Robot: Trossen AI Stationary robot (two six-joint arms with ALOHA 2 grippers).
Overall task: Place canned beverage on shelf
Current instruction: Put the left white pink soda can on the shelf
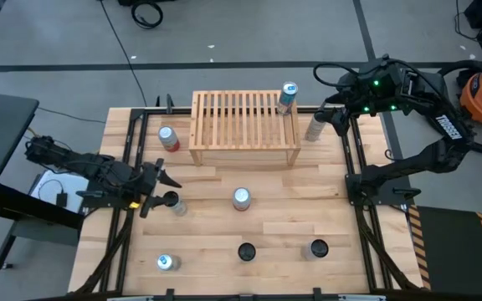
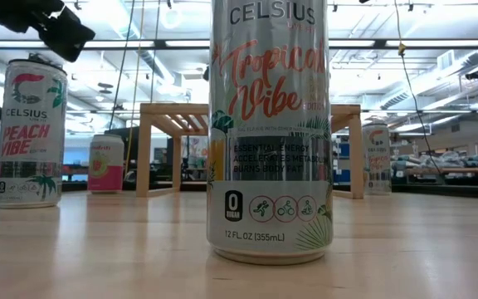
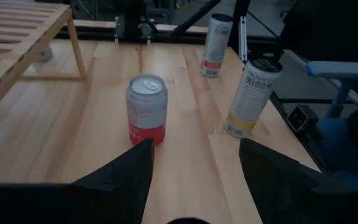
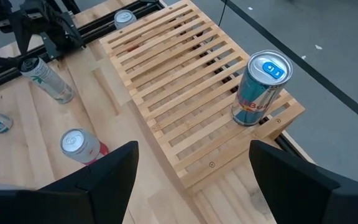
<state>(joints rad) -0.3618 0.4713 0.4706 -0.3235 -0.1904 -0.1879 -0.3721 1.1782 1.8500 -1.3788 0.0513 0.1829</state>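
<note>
One can point(image 1: 288, 95) already stands upright on the shelf point(image 1: 244, 117) at upper centre, right gripper point(image 1: 335, 116) spread empty beside it. Left gripper point(image 1: 162, 176), also spread, sits mid-left, nearest the upright slim can point(image 1: 175, 203) just right of it.

Wooden table point(image 1: 224, 242) carrying a slatted wooden shelf point(image 1: 243, 125) at its far middle, with one blue-topped can point(image 1: 288, 97) upright on the shelf's right far corner. Directly on the table: a red can point(image 1: 168, 139) left of the shelf, a silver can point(image 1: 315, 127) right of it, a central can point(image 1: 241, 199), and four more cans nearer the front edge.
</note>
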